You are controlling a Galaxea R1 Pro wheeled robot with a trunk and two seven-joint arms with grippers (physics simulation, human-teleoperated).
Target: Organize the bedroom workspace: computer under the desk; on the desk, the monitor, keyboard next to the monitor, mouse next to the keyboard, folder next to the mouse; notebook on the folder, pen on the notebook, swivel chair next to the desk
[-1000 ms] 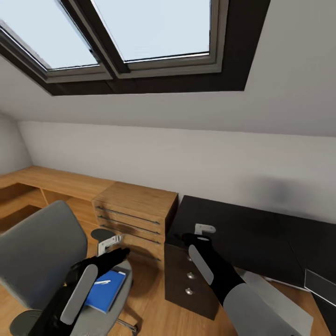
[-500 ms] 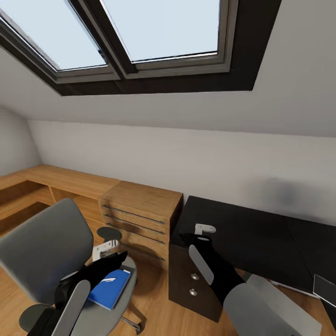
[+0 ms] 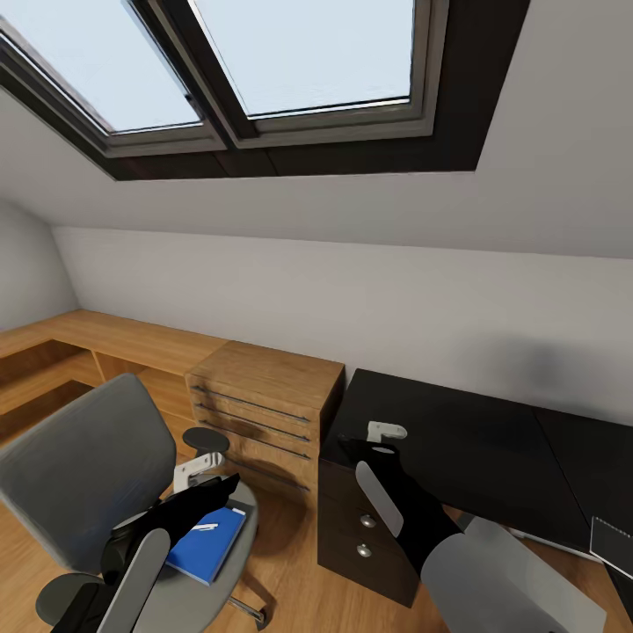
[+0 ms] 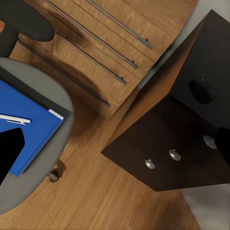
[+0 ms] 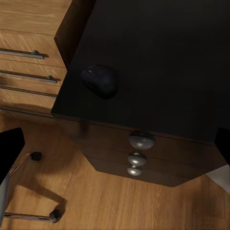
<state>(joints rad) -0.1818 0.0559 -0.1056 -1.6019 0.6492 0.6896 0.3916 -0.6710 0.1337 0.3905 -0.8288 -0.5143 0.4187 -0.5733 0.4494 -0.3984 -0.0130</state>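
Observation:
The grey swivel chair (image 3: 83, 475) stands left of the black desk (image 3: 466, 440). On its seat lies the blue folder (image 3: 207, 547) (image 4: 28, 129) with the white pen (image 3: 204, 527) (image 4: 14, 119) on top. My left gripper (image 3: 200, 469) hovers open just above the folder's far end, holding nothing. The black mouse (image 5: 100, 80) (image 4: 202, 90) sits on the desk's left corner. My right gripper (image 3: 387, 432) hangs open above that corner, over the mouse. Monitor and keyboard are out of view.
A light wooden drawer unit (image 3: 264, 409) stands between chair and desk, close to the chair's armrest (image 3: 205, 438). The desk's black drawers with silver knobs (image 3: 362, 532) face me over wooden floor (image 4: 110, 196). The dark notebook with a pale rim (image 3: 611, 536) lies at the right edge.
The camera has swung a little left, shifting the whole picture right. My left arm has sunk lower, and its gripper has dropped closer to the folder. The right arm holds still.

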